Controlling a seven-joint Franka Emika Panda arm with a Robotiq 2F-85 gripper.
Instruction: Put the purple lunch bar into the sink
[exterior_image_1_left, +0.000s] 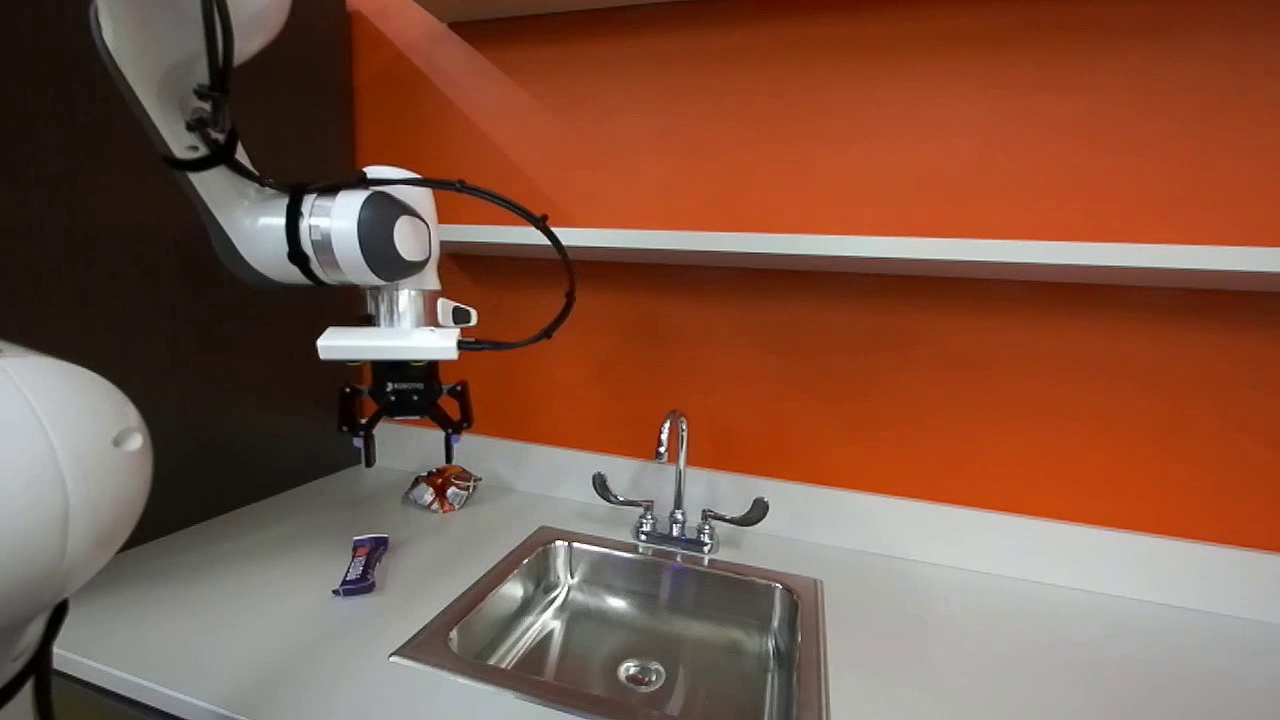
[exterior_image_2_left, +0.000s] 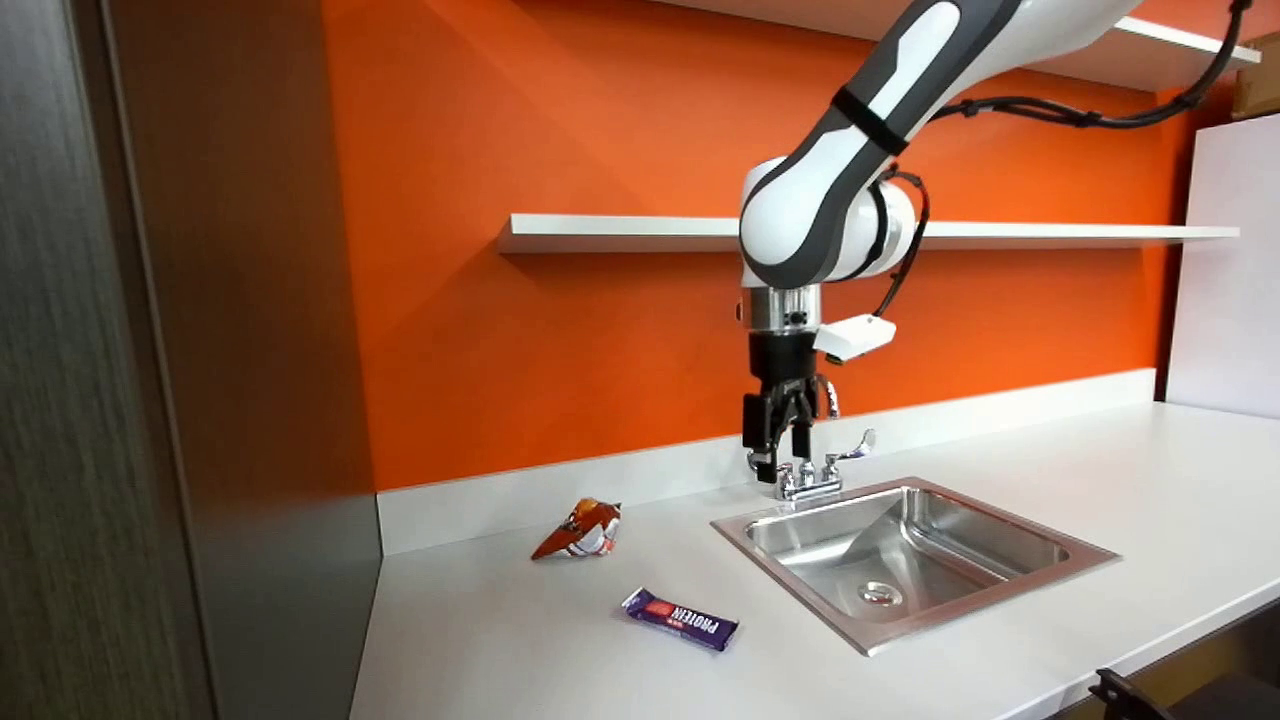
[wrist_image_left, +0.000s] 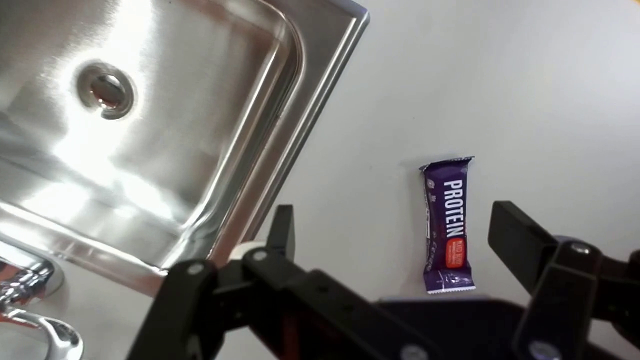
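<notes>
Your gripper hangs spread wide over the counter, where the purple lunch bar lies beside the sink; a crumpled orange packet sits nearby, the faucet behind the sink.

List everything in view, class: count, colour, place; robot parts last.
wall: one, orange, background
countertop: one, light grey, below wall
sink: one, silver, in countertop
faucet: one, chrome, behind sink
lunch bar: one, purple, on countertop
packet: one, orange-silver, on countertop
shelves: two, white, on wall
dark panel: one, brown, countertop's end
pale panel: one, white, opposite end
box: one, brown, above pale panel
arm: one, white and grey, above countertop
cables: count unclear, black, on arm
hand: one, black, open, arm's end
</notes>
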